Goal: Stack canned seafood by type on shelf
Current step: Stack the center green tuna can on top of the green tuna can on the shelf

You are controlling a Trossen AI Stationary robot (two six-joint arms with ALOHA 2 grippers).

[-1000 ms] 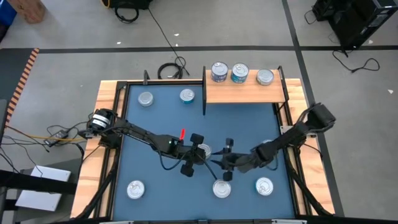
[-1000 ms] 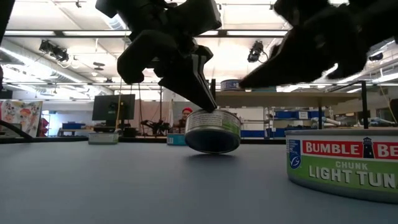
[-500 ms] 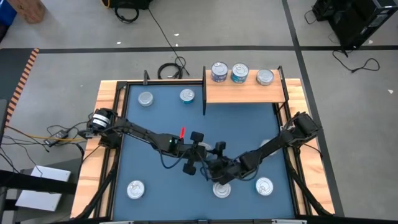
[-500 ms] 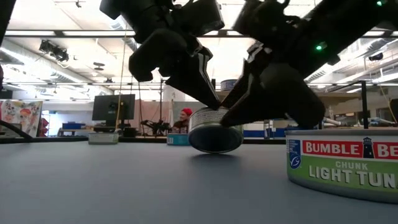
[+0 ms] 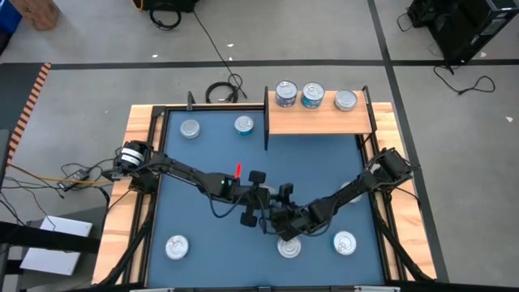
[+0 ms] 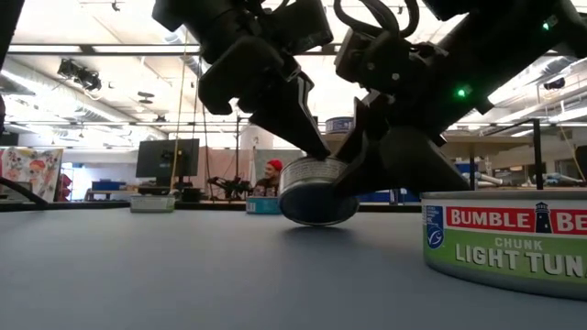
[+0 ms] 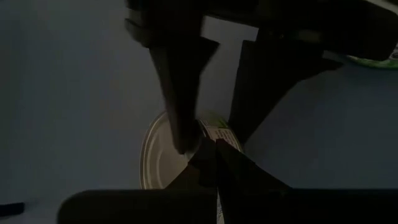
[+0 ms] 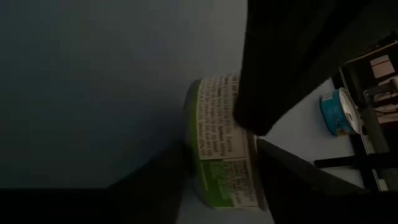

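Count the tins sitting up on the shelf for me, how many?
3, in a row along the shelf: a left tin, a middle tin and a right tin. From above, stacked tins may hide others beneath.
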